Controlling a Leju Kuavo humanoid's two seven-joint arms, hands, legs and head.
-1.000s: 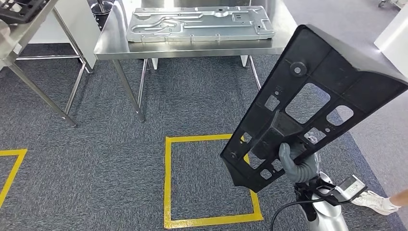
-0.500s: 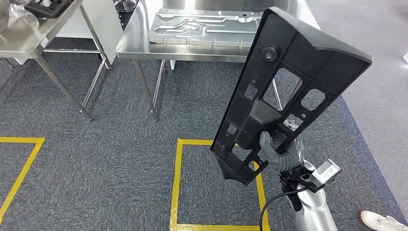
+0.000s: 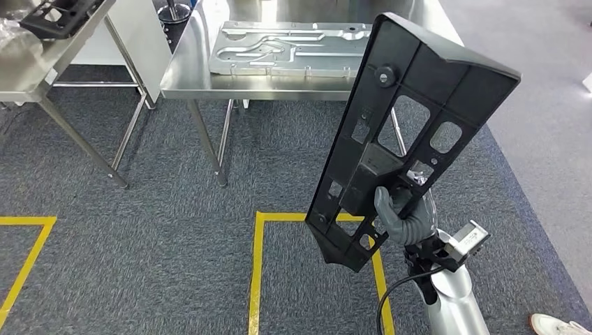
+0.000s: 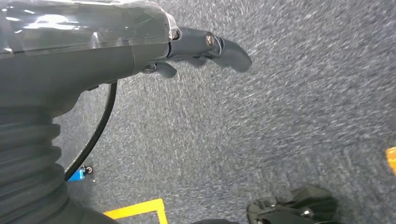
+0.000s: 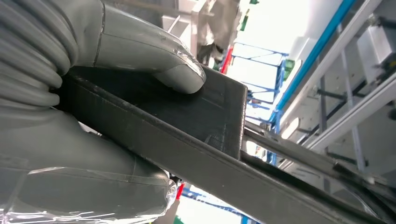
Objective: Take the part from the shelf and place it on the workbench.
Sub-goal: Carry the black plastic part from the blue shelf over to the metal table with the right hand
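A large black plastic part (image 3: 419, 84) with several cut-outs stands nearly upright in front of me, above the carpet. My right hand (image 3: 401, 215) grips it low down, on a raised block near its lower end. In the right wrist view the grey thumb (image 5: 175, 70) presses on the part's black edge (image 5: 215, 109). The steel workbench (image 3: 188, 78) stands ahead, past the part, and its right end is hidden behind it. My left hand (image 4: 205, 46) hangs over the carpet with its fingers apart and nothing in it.
A stamped metal plate (image 3: 286, 45) lies on the workbench. A second steel table (image 3: 28, 59) at the far left carries a black part (image 3: 56, 14). Yellow tape (image 3: 255, 272) marks a square on the grey carpet below the part. A person's white shoe (image 3: 558, 324) shows at the bottom right.
The whole picture has shifted, so the camera has moved; the workbench now sits further right in view. The part stands more upright in my right hand. The shoe has slid toward the picture's corner.
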